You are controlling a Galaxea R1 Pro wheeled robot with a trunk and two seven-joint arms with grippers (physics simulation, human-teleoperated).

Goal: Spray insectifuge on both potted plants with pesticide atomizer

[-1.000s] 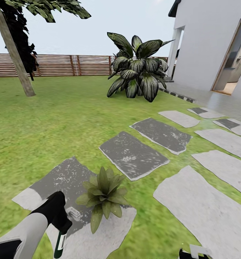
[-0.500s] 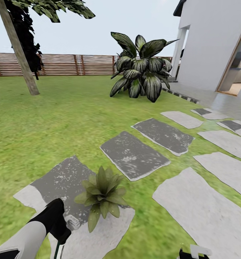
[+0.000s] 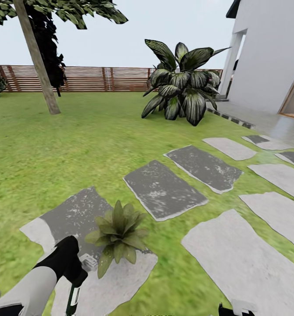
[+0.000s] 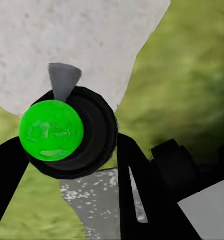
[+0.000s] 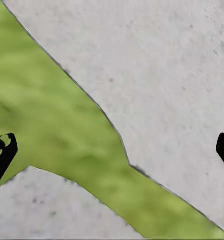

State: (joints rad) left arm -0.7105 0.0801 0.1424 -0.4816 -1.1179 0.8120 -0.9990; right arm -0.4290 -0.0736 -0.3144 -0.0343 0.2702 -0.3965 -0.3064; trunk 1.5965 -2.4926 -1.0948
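My left gripper (image 3: 75, 281) is shut on the pesticide atomizer (image 3: 72, 301), a dark green bottle with a pale label that hangs low at the head view's bottom left. In the left wrist view the atomizer (image 4: 86, 135) is a black round body with a bright green top and a grey cone nozzle, held between the black fingers (image 4: 137, 190). One potted plant (image 3: 116, 230), a low rosette of green leaves, stands on a grey stepping stone (image 3: 68, 215) just right of and beyond the bottle. My right gripper (image 5: 112, 150) is open over stone and grass.
More stepping stones (image 3: 164, 188) run to the right toward the white house (image 3: 270, 57). A big dark glossy shrub (image 3: 182, 87) stands by the house corner. A tree trunk (image 3: 39, 66) rises at the left before the slatted fence (image 3: 98, 79). Lawn lies all around.
The whole head view has swung to the left, so the shrub, house and fence sit further right. The left gripper still holds the atomizer beside the plant.
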